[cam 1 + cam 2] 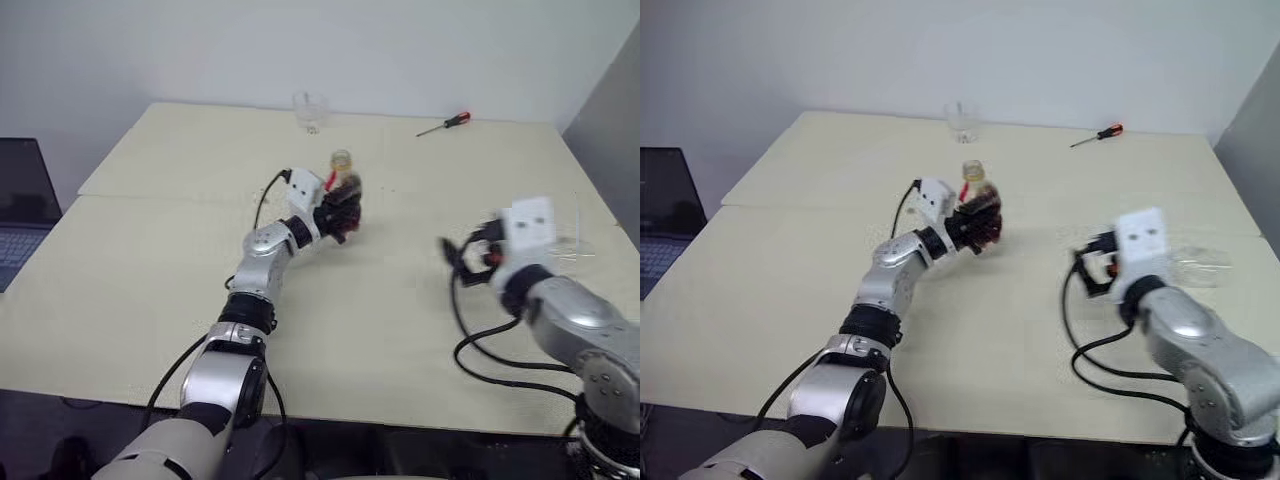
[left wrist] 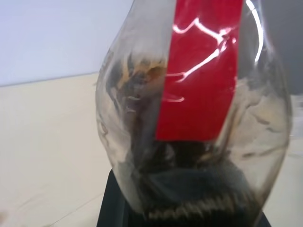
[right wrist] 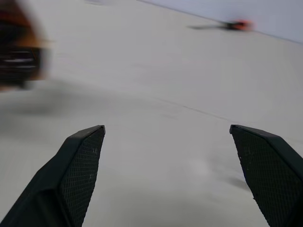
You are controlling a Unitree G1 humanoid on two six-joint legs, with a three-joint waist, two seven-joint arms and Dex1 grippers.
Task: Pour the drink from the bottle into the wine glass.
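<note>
**Bottle in my left pincer, right pincer spread wide**

Left eye view: my left gripper (image 1: 338, 215) is pressed together around the bottle (image 1: 343, 190), holding it up off the table (image 1: 150, 260) near the middle of the top. The bottle stands roughly upright in my grasp, its yellow cap (image 1: 340, 158) uppermost and a red strip down its side. The drink (image 1: 983, 222), dark reddish-brown, sits low in the rounded body, right where my black fingers clamp it.

From my left wrist, the bottle's clear wall is pressed close against me, the red strip (image 2: 199, 71) running down it and dark residue streaking the inside.

My right gripper (image 3: 175, 177) is spread wide with nothing between its fingers (image 3: 78, 175); below them lies bare tabletop. In the head views it hovers over the table's right side, well apart from the bottle.

Just beyond my right hand a clear glass shape (image 1: 1196, 265) lies on the table; I cannot tell whether it is the wine glass.

At the far edge stands a short clear tumbler (image 1: 311, 110), and to its right lies a red-handled screwdriver (image 1: 446, 123). A laptop (image 1: 22, 215) sits off the table's left edge.
</note>
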